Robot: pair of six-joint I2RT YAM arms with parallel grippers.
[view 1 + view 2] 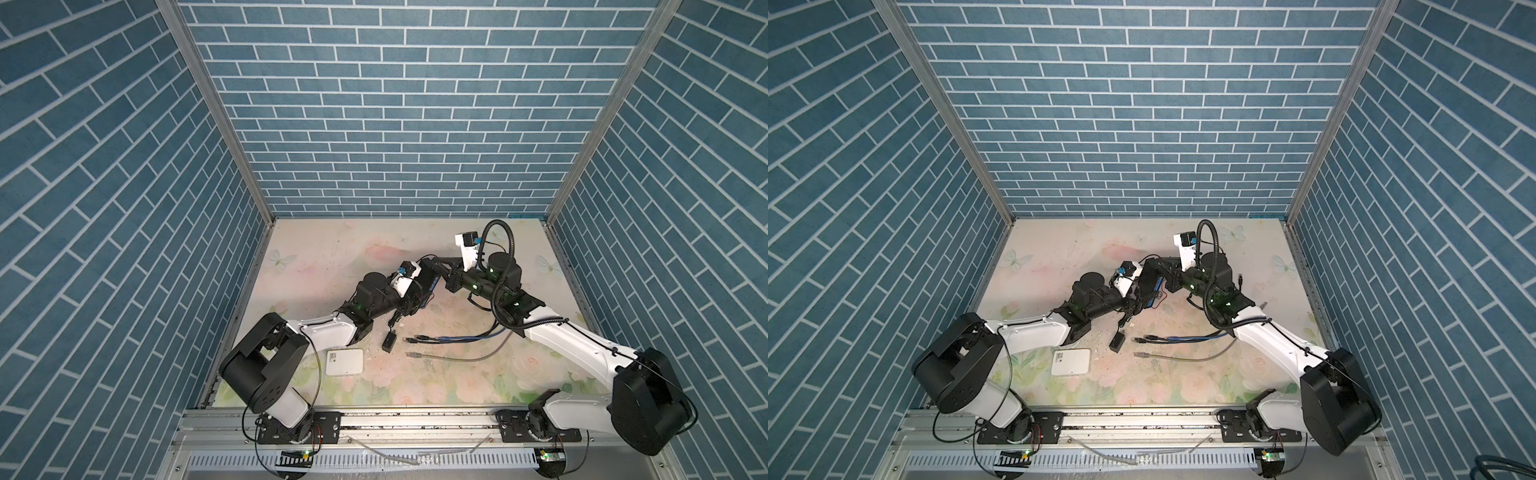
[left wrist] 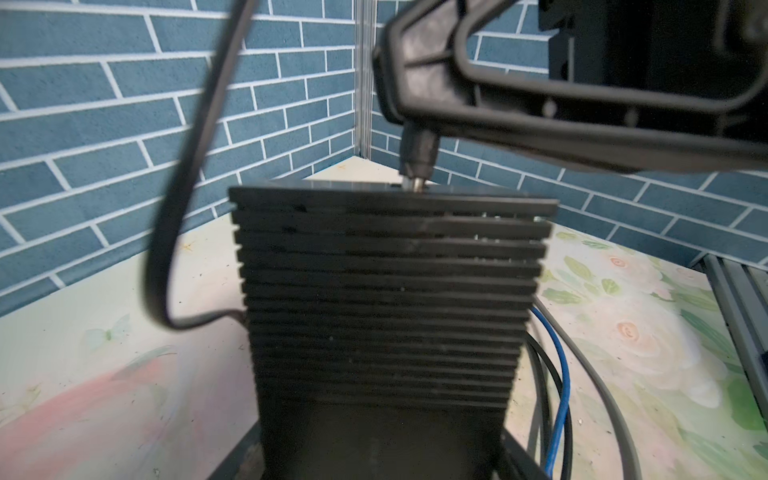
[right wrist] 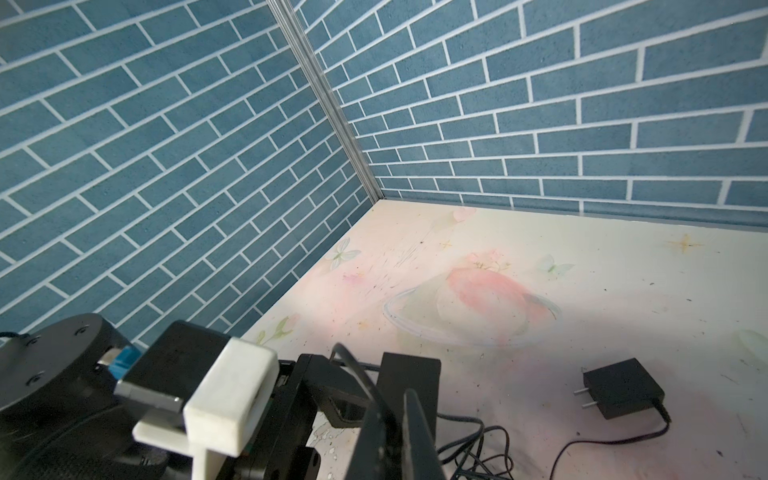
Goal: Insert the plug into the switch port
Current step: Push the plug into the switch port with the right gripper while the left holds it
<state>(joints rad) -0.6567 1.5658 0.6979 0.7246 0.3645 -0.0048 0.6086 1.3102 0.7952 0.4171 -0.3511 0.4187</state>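
Walls of blue brick [image 1: 395,124] close the table [image 1: 324,249] on three sides. Its far half lies bare, while a power adapter [image 1: 389,343], a white box [image 1: 345,362] and loose cables [image 1: 457,338] lie nearer the front. Mid-table, the left gripper [image 1: 422,291] holds the finned switch [image 2: 390,299], jaws spread wide around its body. The right gripper [image 2: 409,116], jaws pressed together on the plug [image 2: 419,160], sets the plug's metal tip at the switch's far edge. Both arms reach inward and meet at the middle.
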